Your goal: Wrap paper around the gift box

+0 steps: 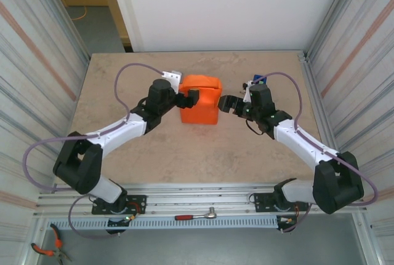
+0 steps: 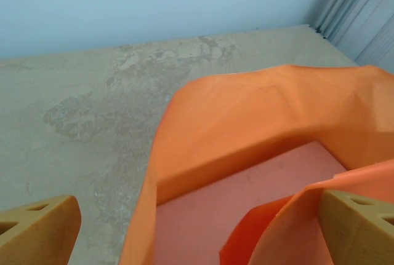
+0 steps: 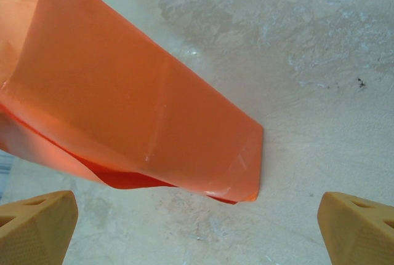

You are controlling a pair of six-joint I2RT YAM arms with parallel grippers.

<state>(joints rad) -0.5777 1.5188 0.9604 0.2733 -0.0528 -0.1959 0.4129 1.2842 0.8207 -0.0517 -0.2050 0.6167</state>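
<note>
Left gripper (image 1: 188,99): jaws apart, tip right up against the near side of the bright orange sheet of thin paper (image 1: 201,102). The sheet stands bunched into an upright wrap on the beige stone-patterned surface (image 1: 203,154). In the left wrist view the left gripper (image 2: 197,234) is spread wide, with tan fingers (image 2: 37,228) at the two lower corners. The paper (image 2: 258,111) rises as a curved, creased wall ahead of the gripper and between its fingers. A loose flap curls against the inner side of one finger, while the other finger sits over bare surface (image 2: 80,93). Inside the wrap, just ahead of the gripper, lies a flat face of the pale pink cardboard gift box (image 2: 258,182), tinted by the orange around it; its far edge and a corner show inside the paper. Right gripper (image 1: 229,104): jaws apart, pointing at the opposite side of the wrap and just beside it; contact cannot be told from above. In the right wrist view the right gripper (image 3: 197,228) is open, tan fingers (image 3: 360,228) at the lower corners over bare surface (image 3: 308,43). The paper (image 3: 141,105) lies ahead of it as a slanting creased panel with its lower corner on the surface, apart from both fingers. A small blue item (image 1: 258,80) sits just behind the right gripper's wrist, too small to identify.
</note>
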